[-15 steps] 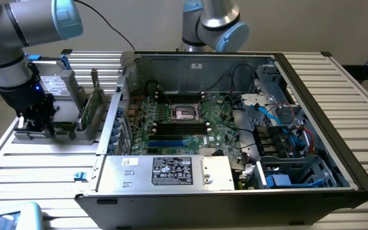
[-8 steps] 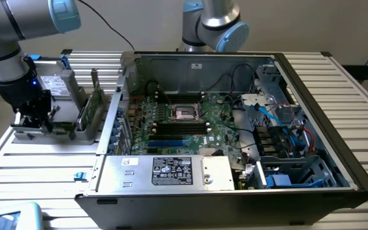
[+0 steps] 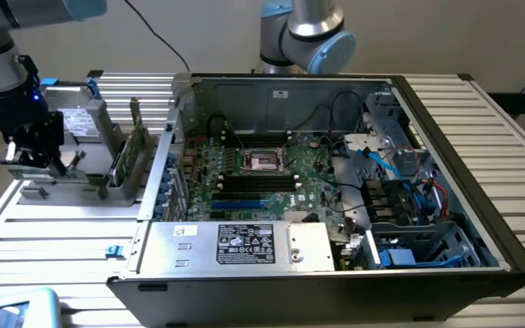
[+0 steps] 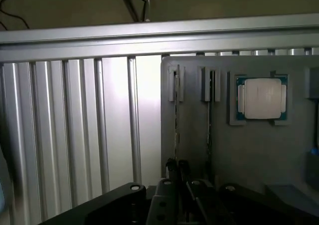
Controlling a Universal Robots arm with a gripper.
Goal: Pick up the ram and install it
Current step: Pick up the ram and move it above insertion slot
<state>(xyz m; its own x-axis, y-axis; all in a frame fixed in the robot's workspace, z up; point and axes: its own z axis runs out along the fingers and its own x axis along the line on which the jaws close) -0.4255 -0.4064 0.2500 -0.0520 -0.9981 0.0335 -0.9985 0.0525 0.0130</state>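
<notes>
My gripper point(image 3: 35, 160) at the exterior view's left: fingers pinched shut on the ram point(image 4: 175, 130), held edge-up just above the grey fixture point(image 4: 234, 150). Already lifted; motherboard slots point(image 3: 258, 182) empty, install pending.

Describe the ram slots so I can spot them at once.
Inside the open case, find the green motherboard. Beside its square processor socket, toward the labelled power supply, lie long black slots side by side. White clips at their ends set them apart from the shorter blue slots alongside.
</notes>
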